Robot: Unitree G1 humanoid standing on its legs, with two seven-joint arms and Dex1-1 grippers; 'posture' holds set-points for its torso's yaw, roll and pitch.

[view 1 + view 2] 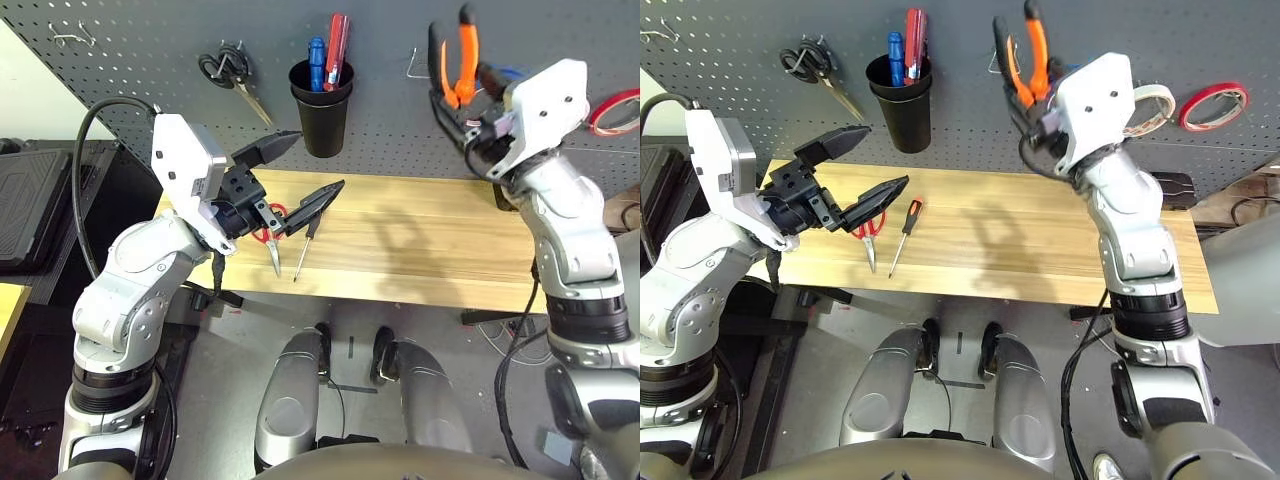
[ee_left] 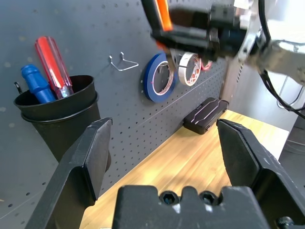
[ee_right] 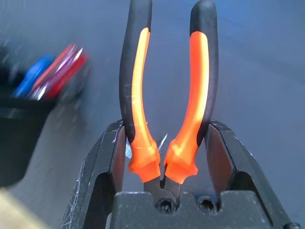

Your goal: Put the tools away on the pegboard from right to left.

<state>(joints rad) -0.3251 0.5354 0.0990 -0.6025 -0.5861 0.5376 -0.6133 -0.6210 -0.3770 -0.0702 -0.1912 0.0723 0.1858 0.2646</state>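
Our left hand [image 1: 295,172] hangs wide open and empty above the red-handled scissors [image 1: 271,232] on the wooden tabletop [image 1: 420,240]; our right hand [image 3: 164,143] clamps orange-and-black-handled pliers [image 1: 1025,52] against the dark grey perforated pegboard [image 1: 390,100].

Orange-and-black pliers [image 3: 167,95], dark grey pegboard [image 1: 150,50]

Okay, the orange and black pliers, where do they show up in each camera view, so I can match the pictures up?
Left eye view: pliers upper right, handles up, in the right gripper against the pegboard.
Right eye view: upper middle, same grip.
Left wrist view: a blurred bit at the top edge.
Right wrist view: centre, clamped between the fingers.
Shared landmark: the black cup.
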